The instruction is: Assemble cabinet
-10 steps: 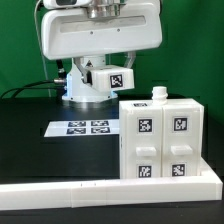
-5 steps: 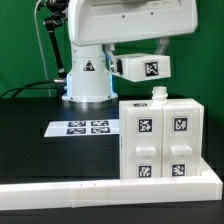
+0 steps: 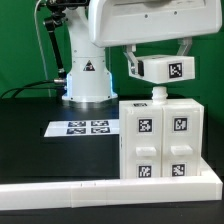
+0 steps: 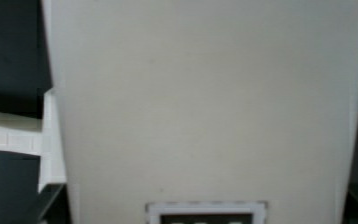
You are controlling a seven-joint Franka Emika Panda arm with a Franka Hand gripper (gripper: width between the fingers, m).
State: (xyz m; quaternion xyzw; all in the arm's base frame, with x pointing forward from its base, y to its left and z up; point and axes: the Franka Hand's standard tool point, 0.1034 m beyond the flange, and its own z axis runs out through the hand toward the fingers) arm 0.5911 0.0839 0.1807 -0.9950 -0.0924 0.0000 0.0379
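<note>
End effector (image 3: 160,60) is clamped on a loose white panel (image 3: 165,69) that hangs in the air, tag facing the exterior view. The fingers themselves are mostly hidden, and the panel fills the wrist view (image 4: 202,100). The cabinet (image 3: 160,140) stands on the table (image 3: 40,150), close behind a white rail (image 3: 60,190) and to the exterior view's right of the marker board (image 3: 85,127). A small peg (image 3: 157,93) sticks up from its top, just under the panel. I judge the step to be seating the panel on top: keep it level, square its edges to the cabinet, line it up over the peg, lower slowly and release only once it sits flush.
</note>
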